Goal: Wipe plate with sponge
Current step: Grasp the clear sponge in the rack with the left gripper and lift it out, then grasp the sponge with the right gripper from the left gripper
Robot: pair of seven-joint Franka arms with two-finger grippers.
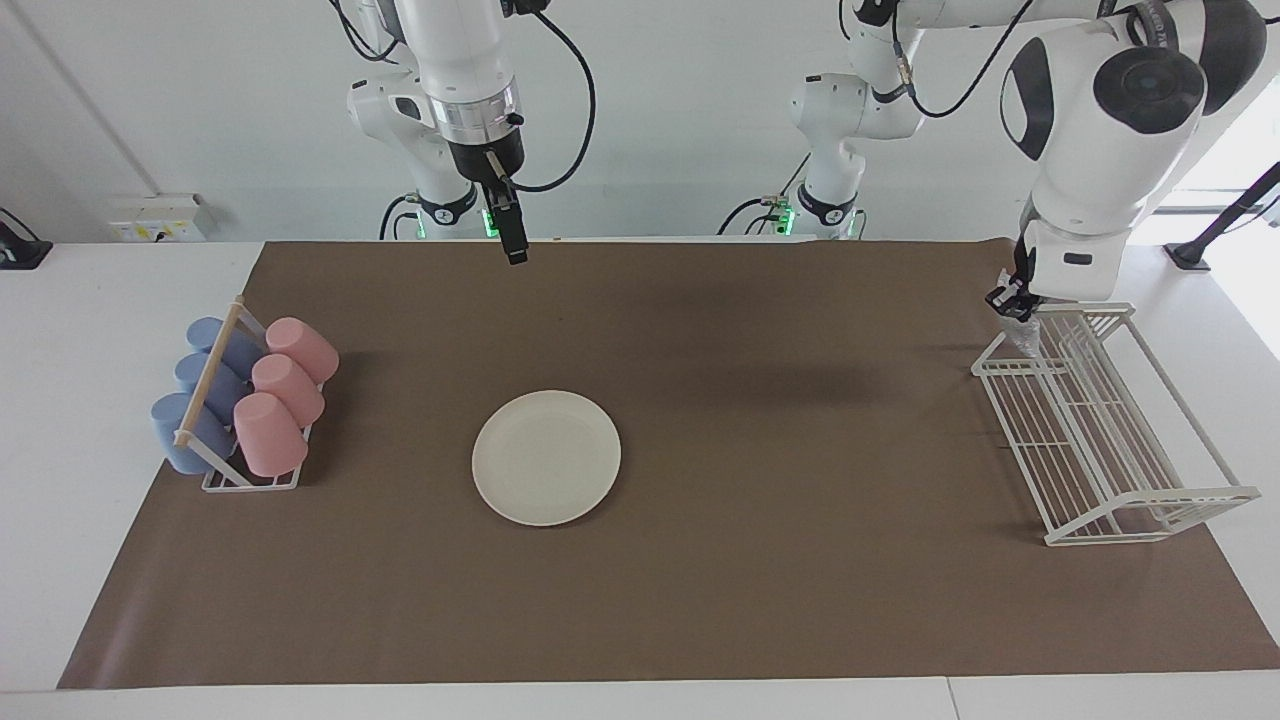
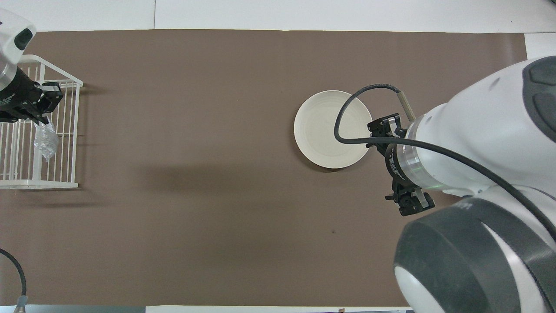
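The plate (image 1: 546,457) lies flat and bare on the brown mat (image 1: 700,600), about midway between the table's edge by the robots and the edge away from them, somewhat toward the right arm's end. The left gripper (image 1: 1012,300) hangs over the white wire rack (image 1: 1110,440) at the left arm's end of the table, its fingers pinching the sponge (image 2: 45,140), which dangles just above the rack's wires. The right gripper (image 1: 512,240) waits high over the mat beside the plate; I cannot tell its opening. Blue and pink cups (image 1: 245,395) fill a holder at the right arm's end.
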